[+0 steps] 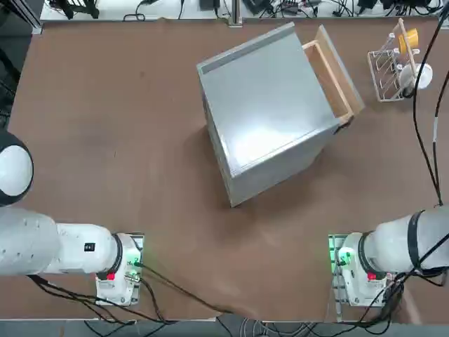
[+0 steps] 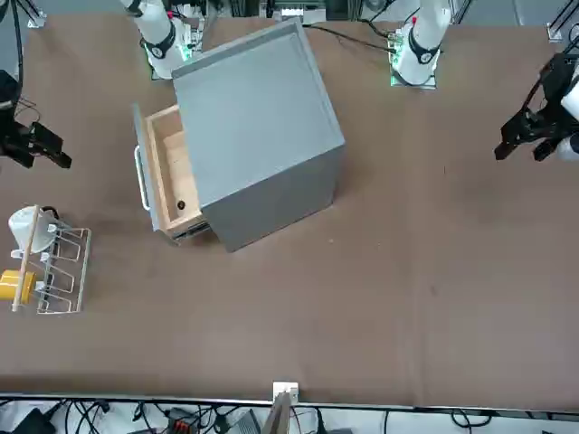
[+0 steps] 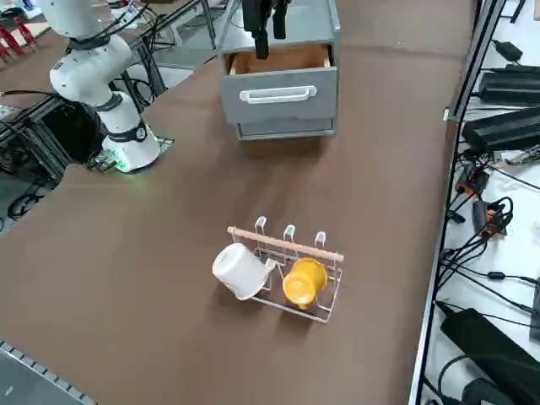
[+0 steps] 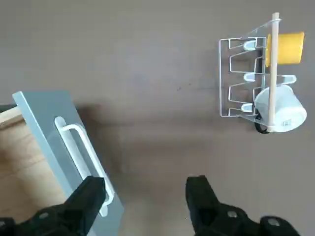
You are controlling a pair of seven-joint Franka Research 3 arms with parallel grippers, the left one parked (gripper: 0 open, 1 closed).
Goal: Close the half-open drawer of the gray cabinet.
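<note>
Drawer Stood Partly Out of Gray Cabinet, Right Gripper Released

In the top view, the cabinet sat askew on the brown table, its smooth top catching the light. The drawer jutted from the cabinet's right side, with pale wood walls showing between the cabinet body and the front panel. Farther out on that drawer side, a white wire rack held a yellow mug and a white mug, well apart from the cabinet. The right arm was mounted on the robot's side of the cabinet.

In the front view, the drawer's light wooden interior lay exposed beside the cabinet, and its white bar handle faced away from the cabinet. The right gripper was out past the drawer, apart from the cabinet.

In the right side view, the drawer was the upper one on the cabinet's front, over a lower gray panel. The black fingers overlapped the drawer opening from that angle; whether they were above it or nearer the camera could not be told.

In the right wrist view, the fingers were spread wide with nothing gripped between them. One fingertip overlapped the cabinet drawer's handle in the picture, though contact could not be confirmed.
</note>
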